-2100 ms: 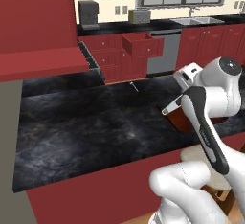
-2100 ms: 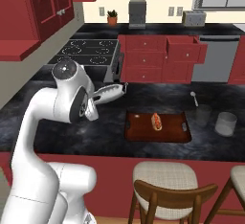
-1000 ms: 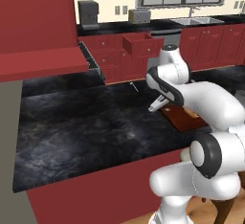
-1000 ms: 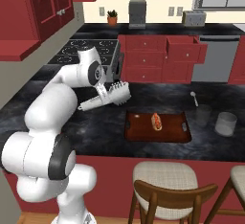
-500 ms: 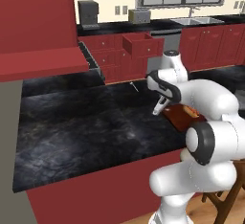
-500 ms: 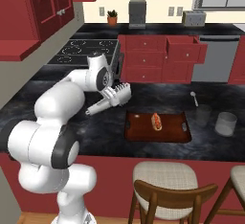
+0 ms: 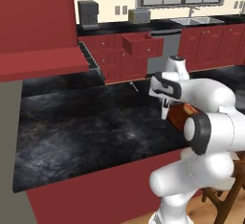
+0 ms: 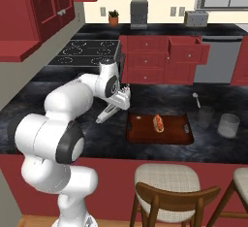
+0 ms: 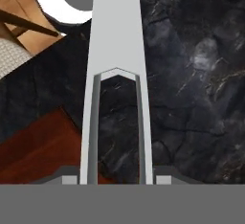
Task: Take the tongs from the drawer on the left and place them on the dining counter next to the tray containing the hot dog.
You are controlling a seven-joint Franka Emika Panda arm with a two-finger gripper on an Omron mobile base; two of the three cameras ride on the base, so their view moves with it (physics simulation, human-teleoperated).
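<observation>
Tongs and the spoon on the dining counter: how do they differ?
The tongs are held in the end effector, angled down left of the tray; the spoon lies loose beyond the tray's right end. The tongs have two long arms; the spoon has one handle and a bowl. Both look silver-grey.

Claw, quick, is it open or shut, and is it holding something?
Claw: shut on the tongs, above the dining counter.

One tray (image 8: 169, 135) with one hot dog (image 8: 158, 122) is seen. Two cups (image 8: 227, 125) and two stools (image 8: 167, 185) are counted.
</observation>
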